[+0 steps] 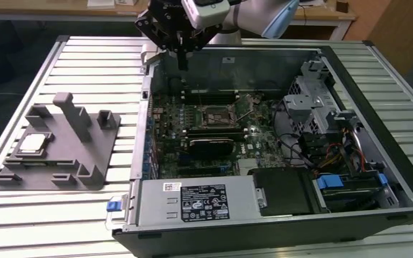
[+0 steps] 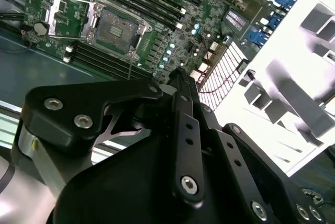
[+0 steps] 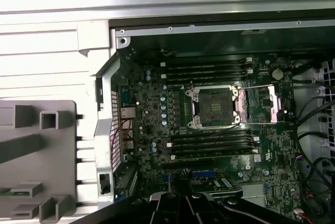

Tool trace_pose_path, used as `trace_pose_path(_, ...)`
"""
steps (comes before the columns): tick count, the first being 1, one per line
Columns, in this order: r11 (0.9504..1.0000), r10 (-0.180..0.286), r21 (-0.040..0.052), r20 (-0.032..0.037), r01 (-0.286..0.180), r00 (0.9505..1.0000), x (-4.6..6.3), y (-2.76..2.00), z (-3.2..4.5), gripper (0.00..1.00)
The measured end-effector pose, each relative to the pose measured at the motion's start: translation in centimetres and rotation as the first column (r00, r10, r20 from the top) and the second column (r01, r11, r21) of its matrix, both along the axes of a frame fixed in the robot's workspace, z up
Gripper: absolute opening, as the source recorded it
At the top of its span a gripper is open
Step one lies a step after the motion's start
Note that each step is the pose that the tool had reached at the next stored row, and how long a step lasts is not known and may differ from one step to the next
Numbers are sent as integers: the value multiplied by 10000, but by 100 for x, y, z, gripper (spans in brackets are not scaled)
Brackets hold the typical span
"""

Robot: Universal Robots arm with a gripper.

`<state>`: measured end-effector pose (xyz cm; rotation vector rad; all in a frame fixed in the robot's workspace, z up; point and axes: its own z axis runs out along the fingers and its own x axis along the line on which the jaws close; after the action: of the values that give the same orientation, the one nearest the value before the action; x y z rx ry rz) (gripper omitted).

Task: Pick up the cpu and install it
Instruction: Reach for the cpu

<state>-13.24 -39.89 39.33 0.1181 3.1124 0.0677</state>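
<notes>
I count one cpu (image 1: pixel 34 142), one grey fixture block (image 1: pixel 95 156), one open computer case (image 1: pixel 264 64), one motherboard (image 1: pixel 260 145), one empty socket (image 1: pixel 217 115).

A white label and a black label on the power supply (image 1: pixel 156 210) — print seemingly too small to read.

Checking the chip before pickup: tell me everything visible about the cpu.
The cpu is a small flat square with a silvery top and a tan rim. It lies flat, top up, on the grey fixture block, at the exterior view's left of the open computer case. Only the block touches it; the gripper is apart, over the case.
</notes>
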Motion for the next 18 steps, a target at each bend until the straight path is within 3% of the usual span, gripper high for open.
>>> trace_pose_path(18, 10000, 1, 0, 0, -1, 10000, -140, 0, 0, 11)
